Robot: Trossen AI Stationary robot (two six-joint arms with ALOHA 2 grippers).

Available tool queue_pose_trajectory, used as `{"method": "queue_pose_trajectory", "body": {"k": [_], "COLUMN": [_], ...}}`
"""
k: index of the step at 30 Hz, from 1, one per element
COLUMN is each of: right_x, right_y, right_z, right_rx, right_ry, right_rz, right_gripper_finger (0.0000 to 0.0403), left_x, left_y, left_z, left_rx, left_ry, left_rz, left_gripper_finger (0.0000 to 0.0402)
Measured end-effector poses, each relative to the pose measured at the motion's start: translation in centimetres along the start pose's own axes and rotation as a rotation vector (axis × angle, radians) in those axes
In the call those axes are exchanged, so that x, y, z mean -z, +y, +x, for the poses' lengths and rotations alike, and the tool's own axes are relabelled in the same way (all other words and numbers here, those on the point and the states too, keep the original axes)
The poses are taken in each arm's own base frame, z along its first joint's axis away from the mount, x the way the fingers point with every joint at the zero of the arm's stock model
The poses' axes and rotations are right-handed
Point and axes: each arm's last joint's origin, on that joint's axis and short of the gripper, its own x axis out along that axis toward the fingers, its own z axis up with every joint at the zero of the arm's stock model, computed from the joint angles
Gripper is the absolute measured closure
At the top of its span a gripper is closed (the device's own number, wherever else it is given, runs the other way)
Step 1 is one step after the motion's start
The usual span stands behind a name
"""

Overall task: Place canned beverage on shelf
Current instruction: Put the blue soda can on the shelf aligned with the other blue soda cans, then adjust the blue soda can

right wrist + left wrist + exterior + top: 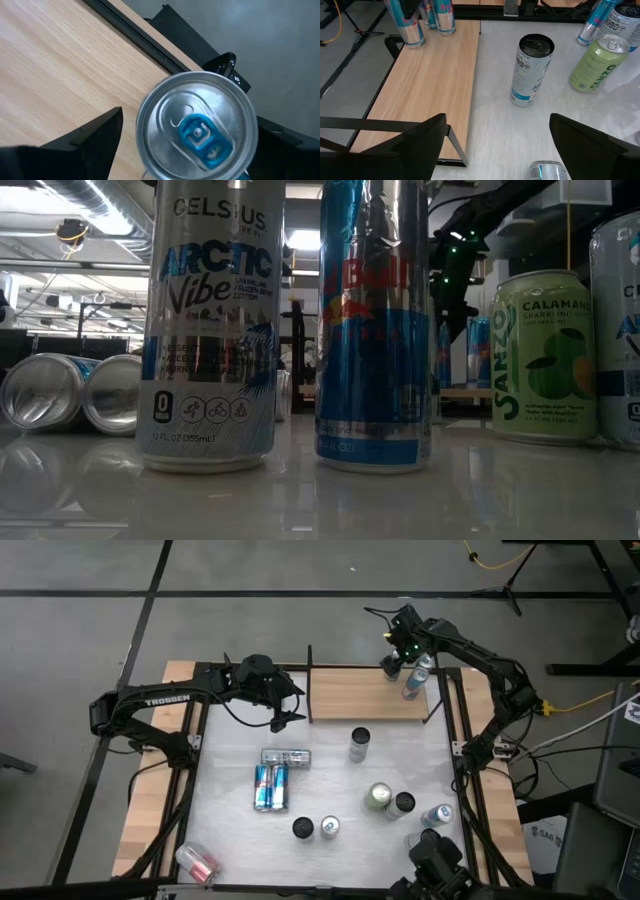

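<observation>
The shelf [365, 692], a light-brown board with black uprights, lies at the table's far side and also shows in the left wrist view [430, 75]. Three cans [414, 686] stand at its right end. My right gripper [397, 660] hovers over that end. It is open, with one finger on each side of a silver can with a blue tab [197, 132], seen from above. Wood shows between one finger [90, 137] and the can. The can's foot is hidden. My left gripper [290, 708] is open and empty by the shelf's left end.
A white can [360, 743] stands in front of the shelf and also shows in the left wrist view [530, 70]. Several cans stand or lie on the table's near half: two blue ones lying [270, 787], a green one [379, 796]. A pink can [197, 862] lies near left.
</observation>
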Motion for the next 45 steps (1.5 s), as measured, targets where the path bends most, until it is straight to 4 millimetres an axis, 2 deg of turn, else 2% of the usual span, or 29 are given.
{"method": "queue_pose_trajectory", "body": {"k": [12,20,24,34,45], "right_x": [-1.5,-1.7,-1.1,1.4,3.1], "right_y": [-0.2,-0.3,-0.4,-0.8,-1.7], "right_z": [-3.9,-6.2,-7.2,-11.3,-11.9], "right_rx": [0.003,0.020,0.061,0.200,0.347], "right_ry": [-0.021,-0.077,-0.062,-0.056,0.090], "right_rz": [0.000,-0.018,-0.018,-0.009,0.041], "right_gripper_finger": [0.0061,0.0061,0.0061,0.0061,0.0061], "left_x": [0.0,0.0,0.0,0.0,0.0], "left_y": [0.0,0.0,0.0,0.0,0.0], "left_z": [0.0,0.0,0.0,0.0,0.0], "left_rx": [0.000,0.000,0.000,0.000,0.000], "left_ry": [0.000,0.000,0.000,0.000,0.000], "left_rz": [0.000,0.000,0.000,0.000,0.001], "left_gripper_finger": [0.0056,0.0056,0.0056,0.0056,0.0056]}}
